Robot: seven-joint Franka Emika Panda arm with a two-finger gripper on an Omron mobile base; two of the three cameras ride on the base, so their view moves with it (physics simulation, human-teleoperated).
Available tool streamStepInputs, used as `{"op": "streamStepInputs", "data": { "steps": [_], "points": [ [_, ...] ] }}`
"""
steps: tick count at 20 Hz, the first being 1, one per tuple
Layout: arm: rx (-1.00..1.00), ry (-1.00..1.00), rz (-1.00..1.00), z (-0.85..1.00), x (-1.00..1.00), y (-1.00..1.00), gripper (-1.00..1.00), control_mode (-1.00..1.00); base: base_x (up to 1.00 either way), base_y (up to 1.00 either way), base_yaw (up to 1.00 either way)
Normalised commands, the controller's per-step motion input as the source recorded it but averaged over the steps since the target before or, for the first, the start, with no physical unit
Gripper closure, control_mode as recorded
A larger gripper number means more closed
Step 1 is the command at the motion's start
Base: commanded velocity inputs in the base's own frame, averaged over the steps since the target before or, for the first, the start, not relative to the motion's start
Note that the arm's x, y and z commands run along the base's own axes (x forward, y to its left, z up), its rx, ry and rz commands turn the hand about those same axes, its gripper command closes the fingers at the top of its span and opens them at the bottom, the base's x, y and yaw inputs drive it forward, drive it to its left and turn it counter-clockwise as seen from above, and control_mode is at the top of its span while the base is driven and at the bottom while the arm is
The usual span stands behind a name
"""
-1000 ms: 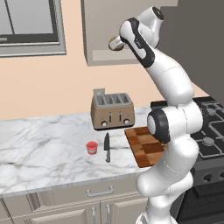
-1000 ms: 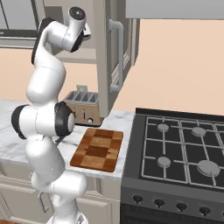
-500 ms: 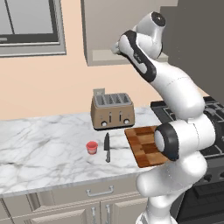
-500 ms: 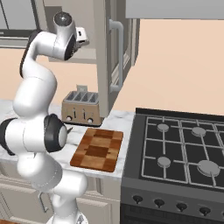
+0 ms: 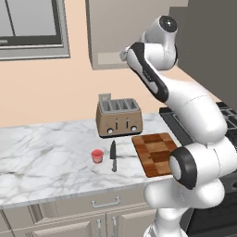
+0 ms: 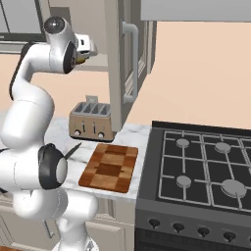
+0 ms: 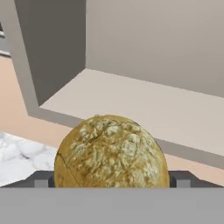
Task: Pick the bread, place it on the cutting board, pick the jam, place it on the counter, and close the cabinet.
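Note:
The bread (image 7: 111,151), a round golden-brown loaf, sits between my gripper's (image 7: 111,180) two fingers, so the gripper is shut on it. In the right base view a sliver of the bread (image 6: 79,58) shows under the gripper (image 6: 86,50), which hangs high in front of the open cabinet (image 6: 116,68). The cabinet's bare shelf (image 7: 144,105) lies just behind the loaf. Down on the counter (image 5: 41,157) the red jam (image 5: 97,155) stands left of a knife. The checkered cutting board (image 5: 155,152) lies near the counter's right end, far below the gripper (image 5: 124,54).
A toaster (image 5: 118,118) stands at the back of the counter behind the black knife (image 5: 113,156). The cabinet door with its metal handle (image 6: 131,61) juts out over the board. A gas stove (image 6: 206,166) adjoins the counter on the right.
The arm has swung its elbow over and drawn the hand back and slightly down from the cabinet shelf, with the bread still in the gripper. Jam, board and knife have not moved.

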Motion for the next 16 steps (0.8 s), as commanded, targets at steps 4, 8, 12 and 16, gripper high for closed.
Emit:
{"op": "streamStepInputs", "data": {
  "steps": [4,8,12,16],
  "points": [
    [0.0,0.06,-0.11,0.0,-0.46,-0.16,1.0,-1.0,0.0,0.0,0.0],
    [0.0,0.06,-0.09,0.0,-0.53,-0.14,1.0,-1.0,0.0,0.0,0.0],
    [0.0,0.06,-0.07,0.0,-0.51,-0.15,1.0,-1.0,0.0,0.0,0.0],
    [0.0,0.09,-0.07,0.0,-0.36,-0.09,1.0,-1.0,0.0,0.0,0.0]
  ]
}}
